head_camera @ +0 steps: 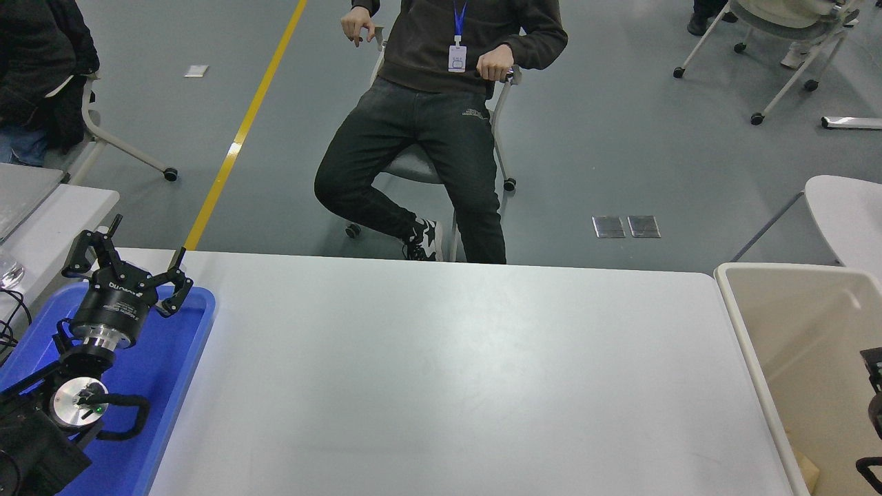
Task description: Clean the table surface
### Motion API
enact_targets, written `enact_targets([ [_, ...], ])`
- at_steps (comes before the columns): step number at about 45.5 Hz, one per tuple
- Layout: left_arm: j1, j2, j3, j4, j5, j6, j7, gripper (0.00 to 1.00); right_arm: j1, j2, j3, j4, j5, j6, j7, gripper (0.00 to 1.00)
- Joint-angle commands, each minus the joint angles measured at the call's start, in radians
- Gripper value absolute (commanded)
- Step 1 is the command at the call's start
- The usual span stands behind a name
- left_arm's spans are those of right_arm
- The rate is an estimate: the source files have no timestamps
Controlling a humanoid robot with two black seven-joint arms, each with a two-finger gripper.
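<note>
A plain white table surface runs lengthwise left to right; the left gripper rests spread wide at the near left, while the right gripper, at the right edge, is too cropped to judge.

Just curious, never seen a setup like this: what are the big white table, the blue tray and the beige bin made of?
The table looks like matte white laminate: flat, with soft glare and faint scuffs. The tray seems to be glossy moulded plastic, going by its rounded, shiny rim. The bin is probably plastic too, with thin smooth walls and a rolled rim.

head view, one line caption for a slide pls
Bare white table, left pincer parked open over blue tray, beige bin at right.
</note>
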State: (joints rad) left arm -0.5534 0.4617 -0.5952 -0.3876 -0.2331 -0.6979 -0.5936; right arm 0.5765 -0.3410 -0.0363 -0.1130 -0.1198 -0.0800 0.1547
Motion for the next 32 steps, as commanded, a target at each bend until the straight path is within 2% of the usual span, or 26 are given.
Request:
enact_targets([
  [1, 0.000, 0.000, 0.000, 0.000, 0.000, 0.000, 0.000, 1.00, 0.023, 0.002, 0.003, 0.001, 0.003, -0.003, -0.001, 0.97],
  [14, 0.000, 0.000, 0.000, 0.001, 0.000, 0.000, 0.000, 1.00, 0.131, 0.000, 0.065, 0.003, 0.005, 0.002, 0.011, 0.97],
  [25, 0.000, 0.000, 0.000, 0.000, 0.000, 0.000, 0.000, 1.00, 0.261, 0.002, 0.243, 0.004, 0.029, 0.003, 0.097, 0.97],
  [32, 0.000, 0.000, 0.000, 0.001, 0.000, 0.000, 0.000, 1.00, 0.335, -0.001, 0.268, 0.004, 0.057, 0.058, 0.097, 0.98],
])
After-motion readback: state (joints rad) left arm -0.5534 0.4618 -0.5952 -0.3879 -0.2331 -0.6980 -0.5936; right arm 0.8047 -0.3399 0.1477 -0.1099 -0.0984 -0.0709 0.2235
